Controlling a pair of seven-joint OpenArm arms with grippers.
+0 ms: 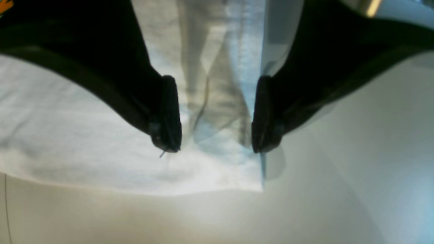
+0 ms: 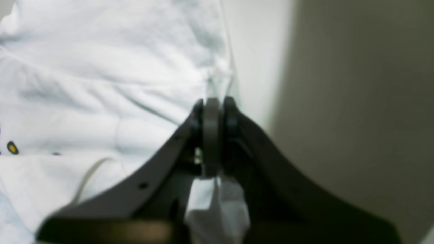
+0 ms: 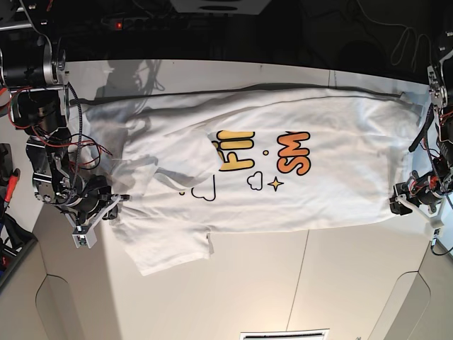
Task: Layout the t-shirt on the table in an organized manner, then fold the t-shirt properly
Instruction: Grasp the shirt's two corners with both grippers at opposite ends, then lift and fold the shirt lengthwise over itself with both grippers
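Observation:
The white t-shirt (image 3: 325,198) lies spread sideways on the white table (image 3: 340,283), orange-and-yellow letters facing up, with one sleeve (image 3: 166,251) pointing toward the front edge. In the left wrist view my left gripper (image 1: 214,149) stands open just above the t-shirt (image 1: 67,135) near its corner, fabric showing between the fingers (image 1: 168,115). In the base view the left gripper (image 3: 398,205) sits at the shirt's right end. My right gripper (image 2: 212,101) is shut on a pinch of the t-shirt (image 2: 101,84) at its edge. The right gripper (image 3: 113,204) is at the shirt's left end.
Cables and dark equipment (image 3: 141,28) line the table's far edge. A thin seam (image 3: 304,262) runs across the tabletop in front of the shirt. Both arm bases stand at the table's sides. A white-framed panel (image 3: 283,334) sits at the near edge.

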